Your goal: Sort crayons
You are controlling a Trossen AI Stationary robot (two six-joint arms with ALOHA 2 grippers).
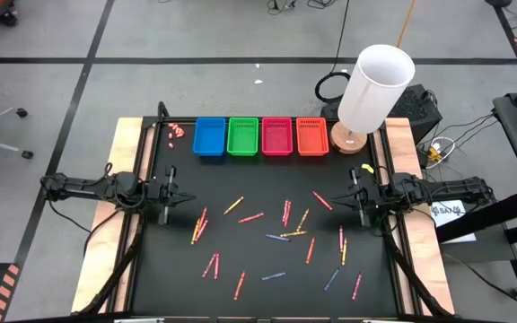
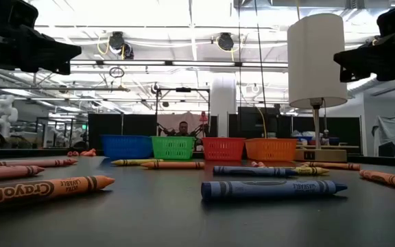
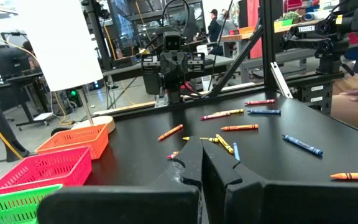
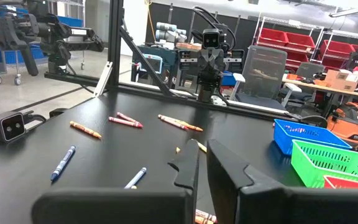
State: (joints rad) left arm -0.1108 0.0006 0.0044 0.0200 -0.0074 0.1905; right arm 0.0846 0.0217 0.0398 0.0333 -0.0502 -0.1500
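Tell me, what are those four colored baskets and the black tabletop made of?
The baskets look like molded plastic: bright, slightly glossy, with slotted lattice walls. The tabletop seems a smooth, matte-to-satin black sheet, faintly reflecting ceiling light in the low view; its exact material is unclear.

Four baskets (image 1: pixel 251 136), one lamp (image 1: pixel 372 90), roughly two dozen crayons (image 1: pixel 250 218).

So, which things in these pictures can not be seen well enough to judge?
- Basket insides: in the low view the blue basket and its neighbours show only their walls, hiding any contents.
- Pink bits: too small in the high view to identify.
- Crayons: labels too small from above.
- Green basket: cut by the left wrist view's edge.
- Lamp: its shade hides part of the black box behind it.
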